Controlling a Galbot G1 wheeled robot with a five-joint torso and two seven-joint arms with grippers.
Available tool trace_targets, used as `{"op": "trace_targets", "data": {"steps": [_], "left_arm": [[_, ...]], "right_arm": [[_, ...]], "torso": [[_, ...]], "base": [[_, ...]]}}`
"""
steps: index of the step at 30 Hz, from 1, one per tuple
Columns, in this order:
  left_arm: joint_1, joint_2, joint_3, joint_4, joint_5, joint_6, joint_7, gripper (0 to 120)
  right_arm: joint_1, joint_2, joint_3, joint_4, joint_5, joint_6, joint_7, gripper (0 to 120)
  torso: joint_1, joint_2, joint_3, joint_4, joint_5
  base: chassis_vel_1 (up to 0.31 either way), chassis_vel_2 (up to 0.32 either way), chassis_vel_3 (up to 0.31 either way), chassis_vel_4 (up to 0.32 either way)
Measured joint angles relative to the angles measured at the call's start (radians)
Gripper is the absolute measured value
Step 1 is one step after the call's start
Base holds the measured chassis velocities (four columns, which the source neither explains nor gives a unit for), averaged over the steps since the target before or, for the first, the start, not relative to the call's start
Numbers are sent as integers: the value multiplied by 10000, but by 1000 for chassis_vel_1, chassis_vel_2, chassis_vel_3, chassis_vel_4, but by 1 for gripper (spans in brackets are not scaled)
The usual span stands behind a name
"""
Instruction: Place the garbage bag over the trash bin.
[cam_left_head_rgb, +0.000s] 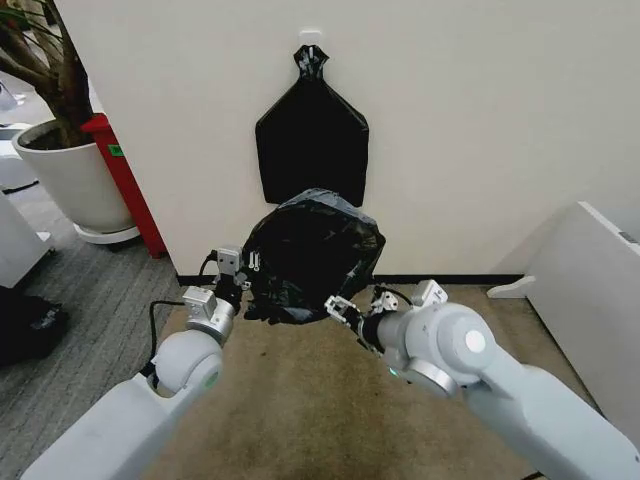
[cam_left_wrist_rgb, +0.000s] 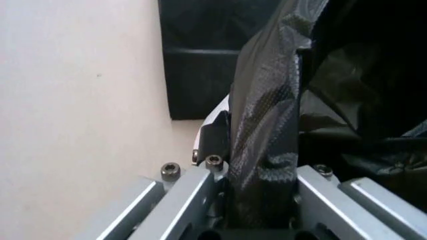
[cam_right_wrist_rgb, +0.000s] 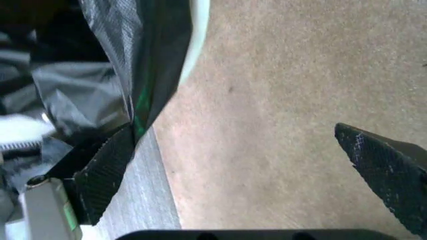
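Head view showed your thin, glossy, crinkly black garbage bag draped over the small bin by the cream wall, hiding it. Your left gripper reached forward, fingers clamped on the bag's left edge. Your right gripper sat beside its right edge, fingers spread apart.

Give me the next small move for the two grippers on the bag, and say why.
Probably close the right gripper on the garbage bag: its jaws stand open, one finger beside the bag's edge, while the left gripper already pinches a fold. The trash bin rim peeks out uncovered there.
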Motion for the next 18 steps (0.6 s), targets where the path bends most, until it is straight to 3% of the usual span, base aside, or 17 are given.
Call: {"op": "trace_targets", "data": {"steps": [10, 18], "left_arm": [[-132, -61, 33, -396, -1893, 604, -618, 1], [-196, -24, -111, -895, -4118, 1317, -1562, 1]], "right_arm": [[-489, 332, -36, -704, -673, -581, 18, 100], [-1128, 321, -50, -925, -1831, -1191, -297, 100]], "torso": [[0, 0, 0, 2, 2], [0, 0, 0, 2, 3]], "base": [[0, 0, 0, 0], [0, 0, 0, 0]]}}
